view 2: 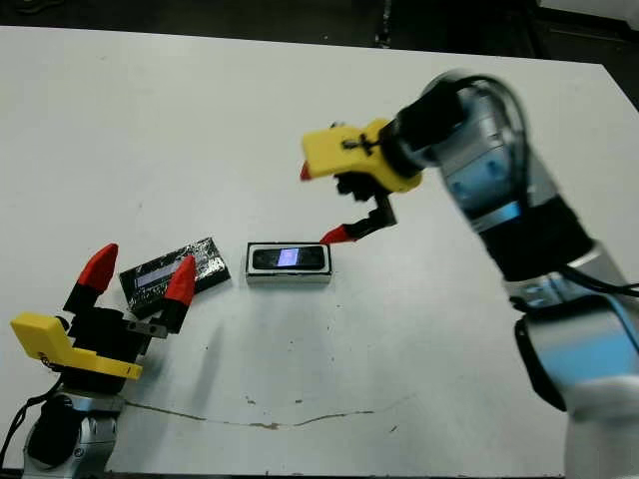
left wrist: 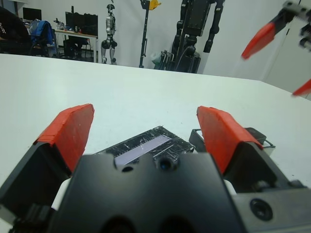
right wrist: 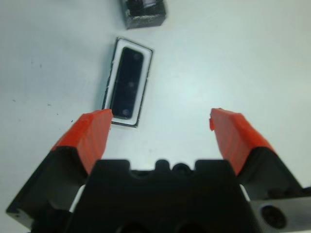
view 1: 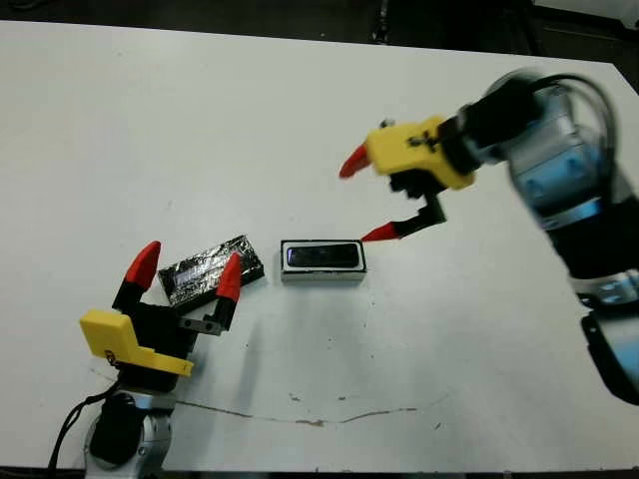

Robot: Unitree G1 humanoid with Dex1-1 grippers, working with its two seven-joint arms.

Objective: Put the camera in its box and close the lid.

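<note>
We see a white worktop [view 1: 200, 120] from above, with two robot arms reaching over it. The right hand [view 1: 364, 198] hangs in the air just beyond the right end of the box [view 1: 322, 273], its two red-tipped fingers spread wide and holding nothing; the lower fingertip sits close to the box's far right corner, though we cannot tell whether it touches. In the right wrist view the gap between the two fingers shows bare worktop and, at its left, the near end of the box. The box is a small shallow tray near the middle of the worktop, white inside with dark sides, lying lengthwise from left to right. The camera [view 1: 321, 256], a slim black bar with a glossy bluish patch on its face, lies flat inside the box, filling most of the white interior. The lid [view 1: 205, 267], flat and black with a silvery-speckled top and a pale strip, lies on the worktop just to the left of the box, turned at a slight angle, its near corner close to the box. The left hand [view 1: 186, 266] rests low at the near left of the worktop, its fingers also spread wide and gripping nothing, with the lid lying between and beyond the two red tips. We can read no brand name, label or writing on any of these things.
</note>
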